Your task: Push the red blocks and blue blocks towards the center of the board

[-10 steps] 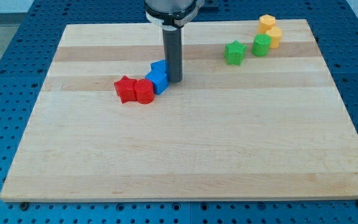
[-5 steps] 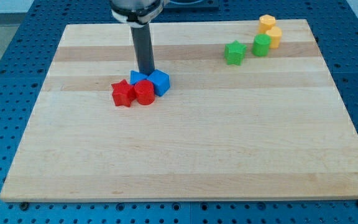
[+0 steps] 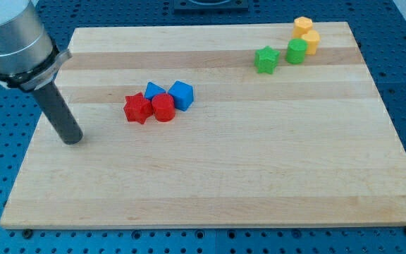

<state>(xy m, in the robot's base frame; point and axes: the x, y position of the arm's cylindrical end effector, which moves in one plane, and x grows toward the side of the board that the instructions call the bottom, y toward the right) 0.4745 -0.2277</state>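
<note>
Two red blocks sit side by side left of the board's middle: a red star-shaped block (image 3: 137, 108) and a red round block (image 3: 163, 108). Behind them are a blue block (image 3: 154, 90), half hidden, and a blue cube (image 3: 181, 94), all touching in one cluster. My tip (image 3: 71, 139) rests on the board near its left edge, well to the left of and below the red star block, apart from every block.
At the view's top right stand a green star block (image 3: 265, 59), a green block (image 3: 297, 51) and two yellow blocks (image 3: 303, 27) (image 3: 311, 41). The wooden board (image 3: 210, 176) lies on a blue pegboard table.
My tip has swept from behind the blue blocks to the board's left side. The half-hidden blue block was shoved leftward; the cluster now sits slightly nearer the front than before.
</note>
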